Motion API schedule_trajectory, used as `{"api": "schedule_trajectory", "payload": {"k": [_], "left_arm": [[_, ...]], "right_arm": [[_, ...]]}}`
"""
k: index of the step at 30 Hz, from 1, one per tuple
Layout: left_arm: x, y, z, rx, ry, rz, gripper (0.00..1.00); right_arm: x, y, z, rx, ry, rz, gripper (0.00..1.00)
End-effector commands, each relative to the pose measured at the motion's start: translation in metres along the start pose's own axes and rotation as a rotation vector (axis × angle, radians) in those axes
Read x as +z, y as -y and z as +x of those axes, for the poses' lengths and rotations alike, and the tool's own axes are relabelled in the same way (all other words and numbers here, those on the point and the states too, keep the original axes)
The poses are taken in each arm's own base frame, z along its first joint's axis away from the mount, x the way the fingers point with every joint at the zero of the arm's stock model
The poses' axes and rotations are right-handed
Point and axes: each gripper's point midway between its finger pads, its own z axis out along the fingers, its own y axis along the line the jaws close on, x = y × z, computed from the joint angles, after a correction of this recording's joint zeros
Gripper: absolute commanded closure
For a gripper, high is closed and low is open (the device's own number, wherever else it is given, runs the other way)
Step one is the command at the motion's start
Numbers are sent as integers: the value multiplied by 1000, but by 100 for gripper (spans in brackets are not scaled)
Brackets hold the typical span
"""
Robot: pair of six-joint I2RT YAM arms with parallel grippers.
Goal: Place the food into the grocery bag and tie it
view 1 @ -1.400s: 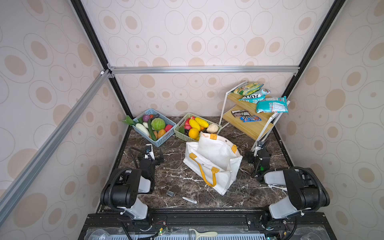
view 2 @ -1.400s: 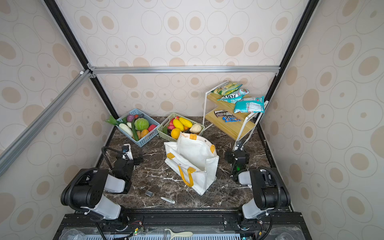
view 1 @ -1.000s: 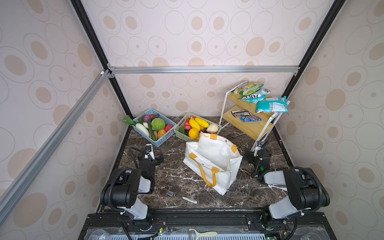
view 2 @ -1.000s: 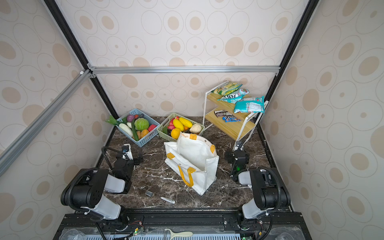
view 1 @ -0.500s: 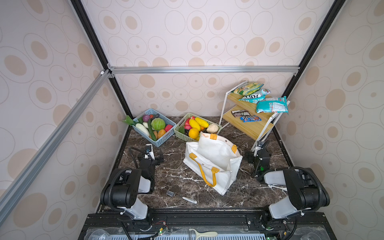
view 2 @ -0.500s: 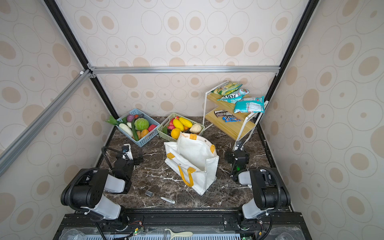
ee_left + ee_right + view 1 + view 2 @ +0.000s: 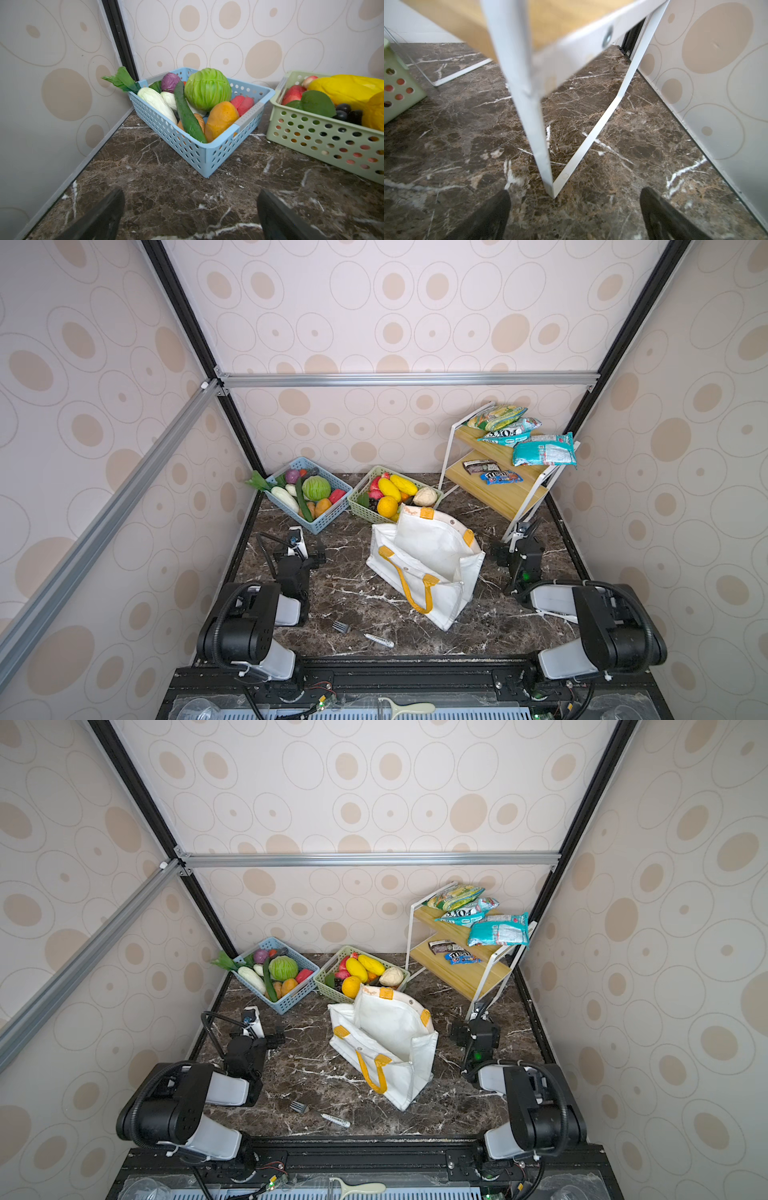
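The white grocery bag (image 7: 432,572) with yellow-orange handles lies slumped on its side, mouth open, mid-table in both top views. The food sits in two baskets at the back. The blue basket (image 7: 220,151) holds a long dark green cucumber (image 7: 187,113), a round green cabbage (image 7: 207,89), a pale white vegetable with a green leaf (image 7: 155,100) and a red-orange pepper (image 7: 242,104). The green basket (image 7: 361,506) holds a beige knobbly ball (image 7: 424,496) and yellow fruit. My left gripper (image 7: 190,199) rests open and empty short of the blue basket. My right gripper (image 7: 574,199) is open and empty at the rack's foot.
A white-framed wooden rack (image 7: 503,489) with printed snack packets (image 7: 544,450) stands back right; its leg (image 7: 537,133) rises right in front of the right gripper. A fork (image 7: 341,627) and a pen (image 7: 379,640) lie near the front edge. Patterned walls close three sides.
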Motion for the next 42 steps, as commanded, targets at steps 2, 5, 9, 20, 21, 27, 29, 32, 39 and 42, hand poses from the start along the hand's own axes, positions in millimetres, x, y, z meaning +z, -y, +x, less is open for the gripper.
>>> {"api": "schedule_trajectory", "payload": {"k": [2, 5, 9, 20, 21, 27, 29, 32, 39, 42], "left_arm": [[13, -13, -22, -23, -18, -86, 1], [21, -36, -24, -64, -68, -242, 1], [38, -43, -17, -53, -170, -286, 1], [29, 13, -55, -154, -236, -155, 3], [27, 18, -61, -170, -237, -144, 3], [10, 62, -68, -203, -345, 4, 4], [6, 81, -68, -220, -394, 69, 4], [-2, 109, -68, -251, -471, 144, 5], [-31, 131, -60, -240, -619, 249, 8], [-46, 130, -60, -204, -666, 281, 8]], "right_arm": [[-16, 5, -18, 28, -34, 12, 1], [-35, 4, -21, 48, -87, 12, 3], [-58, -3, -17, 62, -128, -26, 4], [-111, -52, -38, 62, -249, -279, 8], [-116, -56, -45, 61, -255, -299, 9], [-132, -72, -94, 44, -279, -359, 12], [-136, -86, -108, 44, -297, -423, 12], [-137, -104, -123, 20, -329, -503, 14], [-135, -155, -121, -117, -419, -697, 15], [-122, -168, -119, -157, -440, -702, 17]]}}
